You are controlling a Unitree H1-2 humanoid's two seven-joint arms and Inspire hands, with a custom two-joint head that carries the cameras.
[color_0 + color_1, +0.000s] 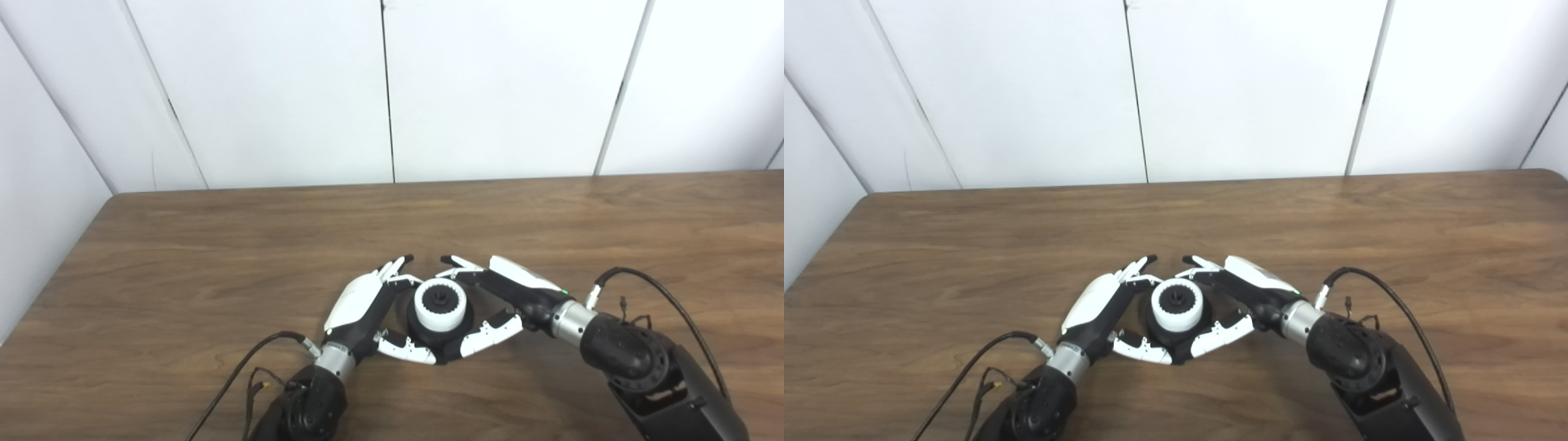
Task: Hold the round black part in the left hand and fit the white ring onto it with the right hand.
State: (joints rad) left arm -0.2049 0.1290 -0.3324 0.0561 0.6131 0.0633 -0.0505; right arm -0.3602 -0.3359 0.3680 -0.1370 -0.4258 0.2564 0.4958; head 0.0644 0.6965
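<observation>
The round black part (440, 327) is standing on the wooden bench (245, 245) between the two hands, with the white ring (440, 305) sitting on top of it around its dark centre hub. The left hand (367, 306) is cupping the part from its side, fingers and thumb curled apart around the base. The right hand (499, 300) is reaching in from the opposite side, its fingers beside the ring and its thumb against the base; it is open and not gripping, while whether the left hand is actually gripping cannot be told.

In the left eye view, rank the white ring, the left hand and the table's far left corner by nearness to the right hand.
1. White ring, just left of the right hand.
2. Left hand, beyond the ring.
3. Wooden table's far left corner, farthest.
</observation>
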